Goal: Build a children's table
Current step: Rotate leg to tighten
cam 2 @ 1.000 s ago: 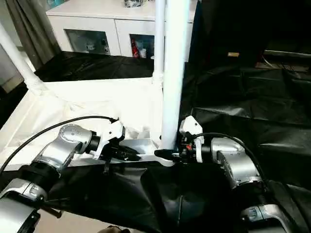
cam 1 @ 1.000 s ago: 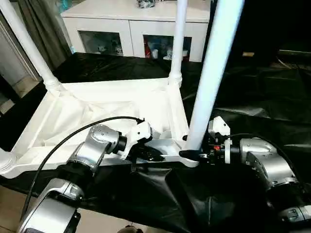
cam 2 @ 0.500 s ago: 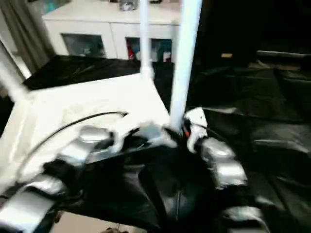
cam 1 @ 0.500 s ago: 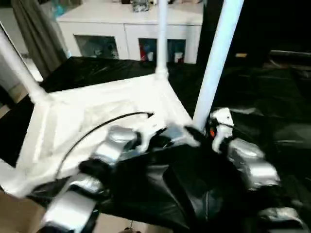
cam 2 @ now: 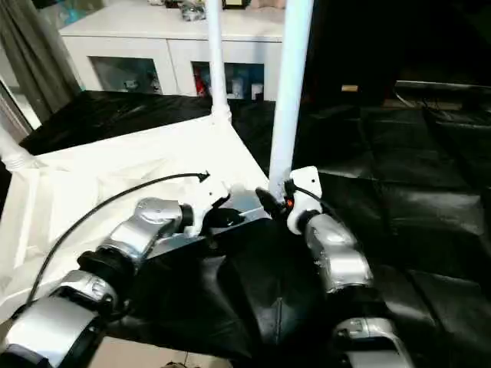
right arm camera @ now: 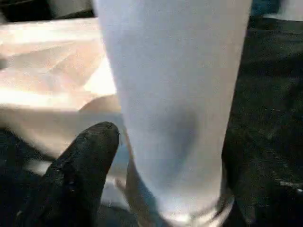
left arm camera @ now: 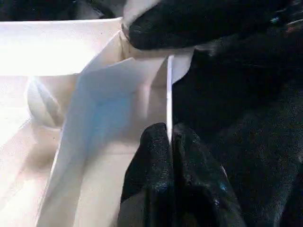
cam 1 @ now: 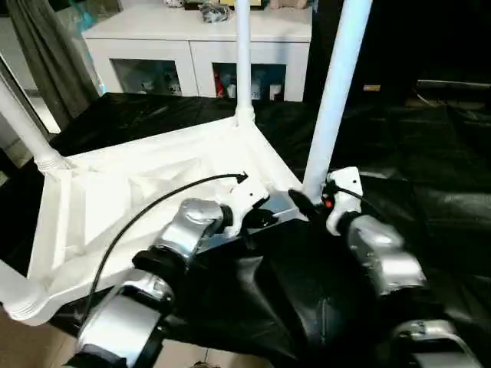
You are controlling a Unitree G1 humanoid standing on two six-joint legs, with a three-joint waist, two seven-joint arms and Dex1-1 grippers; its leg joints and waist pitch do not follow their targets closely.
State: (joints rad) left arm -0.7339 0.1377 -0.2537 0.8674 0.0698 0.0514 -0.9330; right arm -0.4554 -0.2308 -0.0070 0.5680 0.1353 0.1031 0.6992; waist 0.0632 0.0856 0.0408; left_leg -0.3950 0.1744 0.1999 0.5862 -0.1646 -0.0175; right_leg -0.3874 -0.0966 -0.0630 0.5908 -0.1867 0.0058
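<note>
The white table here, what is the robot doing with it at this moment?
The robot is assembling a children's table. The tabletop lies upside down on a black sheet, with four white legs standing up from its corners. The left gripper is shut on the thin edge wall of the tabletop near the closest corner. The right gripper is at the base of the near leg, one black finger beside it; whether it grips the leg is not clear. A white cabinet stands behind.
</note>
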